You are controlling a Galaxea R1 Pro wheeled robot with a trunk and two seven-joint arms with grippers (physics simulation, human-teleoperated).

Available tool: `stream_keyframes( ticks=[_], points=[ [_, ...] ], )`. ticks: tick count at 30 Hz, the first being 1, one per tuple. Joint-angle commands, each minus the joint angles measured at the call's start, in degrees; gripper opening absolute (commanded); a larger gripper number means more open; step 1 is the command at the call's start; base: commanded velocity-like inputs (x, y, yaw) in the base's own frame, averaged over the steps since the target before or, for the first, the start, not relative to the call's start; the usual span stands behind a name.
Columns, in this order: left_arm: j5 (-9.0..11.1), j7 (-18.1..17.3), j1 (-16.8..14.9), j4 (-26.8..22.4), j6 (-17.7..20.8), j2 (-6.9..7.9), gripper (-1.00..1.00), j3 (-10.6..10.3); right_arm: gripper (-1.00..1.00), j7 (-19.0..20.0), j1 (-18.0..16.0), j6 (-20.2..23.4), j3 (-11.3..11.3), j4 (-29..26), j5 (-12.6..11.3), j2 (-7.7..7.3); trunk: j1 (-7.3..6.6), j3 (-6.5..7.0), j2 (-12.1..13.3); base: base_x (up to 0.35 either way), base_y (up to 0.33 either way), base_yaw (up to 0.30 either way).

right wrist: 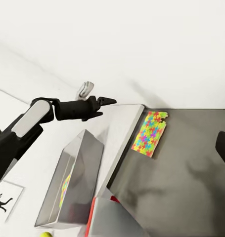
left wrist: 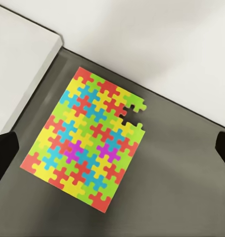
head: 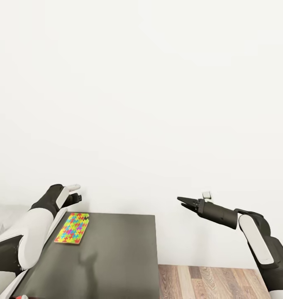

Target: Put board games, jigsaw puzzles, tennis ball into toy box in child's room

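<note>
One jigsaw puzzle [head: 72,228] [left wrist: 87,143] lies flat on the dark-grey wing of the table [head: 116,257], near its far left corner by the wall. My left gripper [head: 77,197] [left wrist: 113,148] hovers open above it, with a dark fingertip [left wrist: 3,153] showing on each side and nothing between them. In the right wrist view the same puzzle [right wrist: 151,132] lies beyond the toy box [right wrist: 72,182], where a multicoloured patch shows inside. A tennis ball [right wrist: 45,234] peeks in at the frame edge. My right gripper [head: 181,201] hangs open in the air to the right of the table, holding nothing.
The white wall stands close behind the table. Wood-plank floor [head: 208,282] lies to the right of the wing. The light-grey top [left wrist: 18,64] adjoins the wing. A red-edged flat thing [right wrist: 100,205] lies beside the toy box. A player silhouette print [right wrist: 1,200] lies left of the toy box.
</note>
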Motion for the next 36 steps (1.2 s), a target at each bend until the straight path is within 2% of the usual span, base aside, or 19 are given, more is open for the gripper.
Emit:
stream_keyframes(
  ticks=[1,5,7,10,12,18,22,30,36],
  points=[
    [0.3,0.3,-0.1,-0.1,0.2,-0.01,1.00,0.2,1.00,0.4,-0.1,0.3,-0.1,0.0,0.3,-0.02,0.04,-0.23,-0.1,0.000,0.000,0.000],
    [0.1,0.4,-0.1,-0.1,0.3,0.01,1.00,0.0,1.00,0.4,0.0,0.3,0.0,-0.1,0.3,0.01,0.04,-0.61,-0.1,0.000,0.000,0.000],
    [0.1,0.4,-0.2,-0.3,0.3,-0.02,1.00,-1.1,1.00,0.4,0.0,0.3,0.0,-0.1,0.4,-0.01,0.04,-0.80,-0.1,0.000,0.000,0.000],
    [0.1,0.4,-1.4,-0.5,0.5,-0.04,1.00,-4.2,1.00,0.4,0.0,0.3,-0.1,-0.1,0.4,-0.14,0.04,-1.08,-0.1,0.000,0.000,0.000],
    [0.1,0.4,-2.2,-0.5,0.7,-0.16,1.00,-5.3,1.00,0.4,0.0,0.3,-0.1,-0.1,0.4,-0.14,0.04,-1.27,-0.1,0.000,0.000,0.000],
    [-0.1,0.3,-5.3,-0.6,1.8,-0.45,1.00,-6.7,1.00,0.4,0.0,0.3,-0.1,-0.1,0.5,-0.18,0.04,-1.84,-0.1,0.000,0.000,0.000],
    [-0.1,0.4,-5.7,-0.4,2.1,-0.36,1.00,-7.1,1.00,0.4,0.0,0.3,-0.1,-0.1,0.5,-0.15,0.04,-2.22,-0.1,0.000,0.000,0.000],
    [-0.1,0.5,-5.8,0.0,2.0,-0.45,1.00,-12.8,1.00,0.5,0.0,0.3,-0.2,0.1,0.5,-0.20,0.04,-2.97,-0.1,0.000,0.000,0.000],
    [0.0,0.5,-5.8,0.0,2.2,-0.67,1.00,-13.9,1.00,0.5,0.0,0.3,-0.2,0.2,0.5,-0.20,0.04,-3.54,-0.1,0.000,0.000,0.000]
  ],
)
